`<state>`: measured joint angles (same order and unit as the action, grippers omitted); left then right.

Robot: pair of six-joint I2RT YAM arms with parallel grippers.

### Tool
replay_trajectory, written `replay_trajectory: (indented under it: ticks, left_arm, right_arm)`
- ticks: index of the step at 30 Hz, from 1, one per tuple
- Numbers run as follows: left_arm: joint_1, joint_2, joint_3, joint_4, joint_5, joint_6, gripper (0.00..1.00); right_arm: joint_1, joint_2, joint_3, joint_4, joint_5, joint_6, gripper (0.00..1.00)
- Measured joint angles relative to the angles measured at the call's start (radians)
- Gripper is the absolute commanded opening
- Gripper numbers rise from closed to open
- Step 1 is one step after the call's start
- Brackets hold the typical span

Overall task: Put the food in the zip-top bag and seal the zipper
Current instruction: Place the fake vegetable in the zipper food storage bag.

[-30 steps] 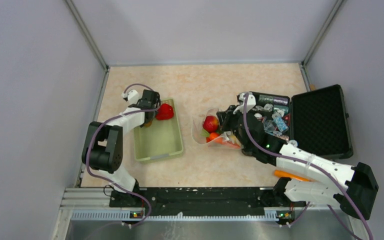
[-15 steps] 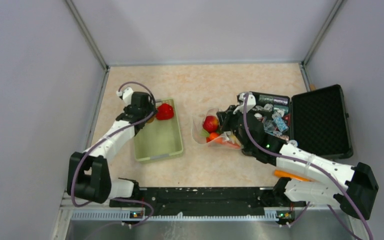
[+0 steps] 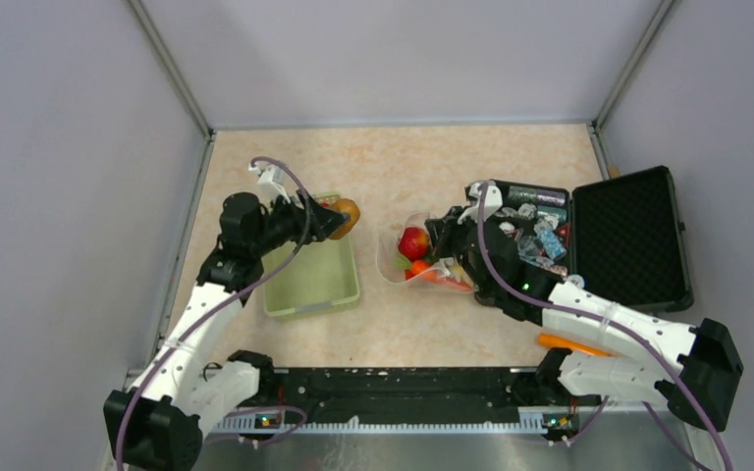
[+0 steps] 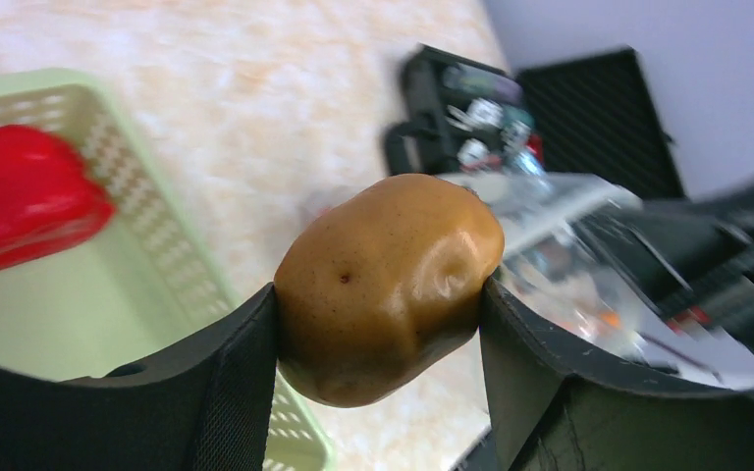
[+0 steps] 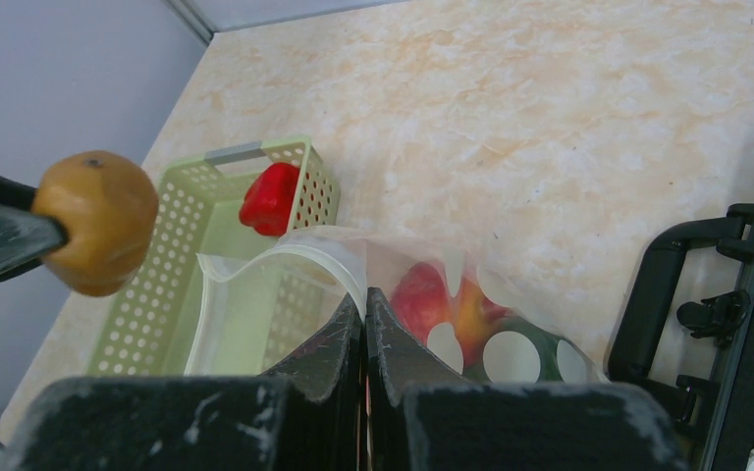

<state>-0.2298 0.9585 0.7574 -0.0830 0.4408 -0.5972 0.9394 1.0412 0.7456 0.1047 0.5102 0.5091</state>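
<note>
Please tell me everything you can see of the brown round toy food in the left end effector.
This glossy brown, potato-like plastic toy is smooth and lumpy, with one small dark speck and a shallow dent. The left end effector clamps it between two black fingers. It is held in the air near the far right corner of the pale green perforated plastic basket, touching nothing else.

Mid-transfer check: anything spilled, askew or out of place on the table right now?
One thing: an orange piece, possibly a carrot, lies on the table under the right arm, apart from the zip-top bag and the green basket. Nothing else looks spilled; the left gripper holds the brown potato squarely.
</note>
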Motion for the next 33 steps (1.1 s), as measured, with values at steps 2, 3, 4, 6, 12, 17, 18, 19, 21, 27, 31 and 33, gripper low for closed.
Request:
replay_trajectory:
  ticks: [2,3,4,6,12,17,18,19,21,27,31,33]
  left_arm:
    - [0.0,-0.026,0.005,0.005,0.095,-0.001,0.21]
    - [0.0,-0.04,0.005,0.009,0.141,-0.003,0.19]
    - [0.0,-0.05,0.004,0.016,0.176,-0.008,0.19]
    - [0.0,-0.069,0.003,0.048,0.259,-0.025,0.19]
    - [-0.039,-0.063,0.003,0.101,0.454,-0.052,0.22]
    - [-0.139,-0.022,0.003,0.117,0.506,-0.056,0.22]
    - [-0.159,-0.013,0.004,0.117,0.501,-0.055,0.22]
    - [-0.18,-0.001,0.005,0.116,0.489,-0.054,0.22]
    - [-0.219,0.024,0.01,0.114,0.454,-0.051,0.21]
    - [-0.281,0.069,0.012,0.117,0.327,-0.059,0.24]
    - [-0.32,0.12,0.04,0.116,0.264,-0.063,0.24]
    - [-0.346,0.147,0.06,0.107,0.217,-0.062,0.24]
  right_arm:
    - [0.0,0.001,0.0,0.0,0.0,0.0,0.0]
    - [0.0,0.003,0.0,0.001,0.0,0.0,0.0]
    - [0.0,0.004,0.0,0.003,0.0,0.0,0.0]
    - [0.0,0.014,0.0,0.014,-0.001,0.0,0.0]
    - [0.0,0.053,0.0,0.029,-0.013,0.003,0.0]
    - [0.0,0.059,0.0,0.029,-0.02,0.009,0.0]
    - [0.0,0.059,0.0,0.029,-0.02,0.009,0.0]
    - [0.0,0.059,0.0,0.029,-0.02,0.009,0.0]
    - [0.0,0.059,0.0,0.029,-0.023,0.012,0.0]
    - [0.0,0.058,0.0,0.029,-0.041,0.017,0.0]
    - [0.0,0.058,0.0,0.03,-0.052,0.019,0.0]
    - [0.0,0.058,0.0,0.03,-0.057,0.019,0.0]
